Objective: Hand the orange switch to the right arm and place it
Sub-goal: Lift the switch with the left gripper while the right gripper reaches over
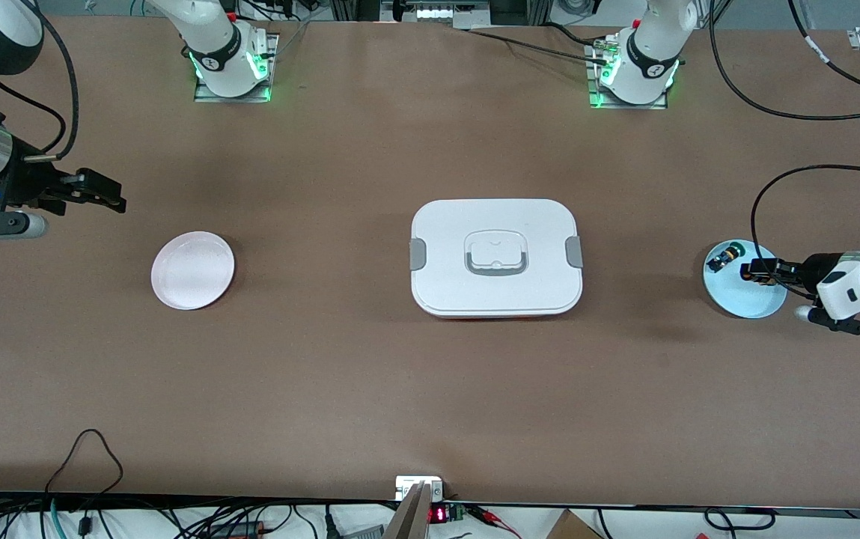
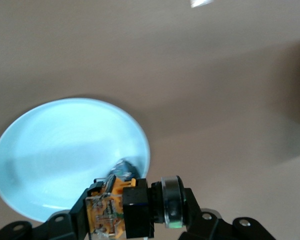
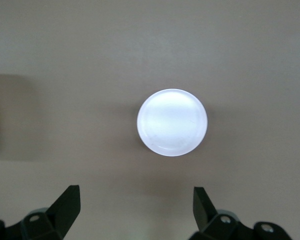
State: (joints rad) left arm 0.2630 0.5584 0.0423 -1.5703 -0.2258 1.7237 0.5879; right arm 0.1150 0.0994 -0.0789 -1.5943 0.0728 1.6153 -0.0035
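My left gripper [image 1: 753, 269] is shut on the orange switch [image 1: 758, 273] and holds it just above the light-blue plate [image 1: 751, 303] at the left arm's end of the table. In the left wrist view the switch [image 2: 107, 212] lies crosswise between the fingers of the left gripper [image 2: 135, 210], showing its tan-orange body, black block and round collar, over the plate [image 2: 55, 145]. My right gripper [image 1: 119, 201] is open and empty over bare table at the right arm's end. In the right wrist view the right gripper [image 3: 135, 200] shows its fingertips wide apart.
A green-capped black-and-blue switch [image 1: 721, 259] lies on the light-blue plate; part of it shows in the left wrist view [image 2: 121, 167]. A pale pink plate [image 1: 193, 270] sits near the right gripper and shows in the right wrist view [image 3: 172, 122]. A white lidded box [image 1: 496, 257] stands mid-table.
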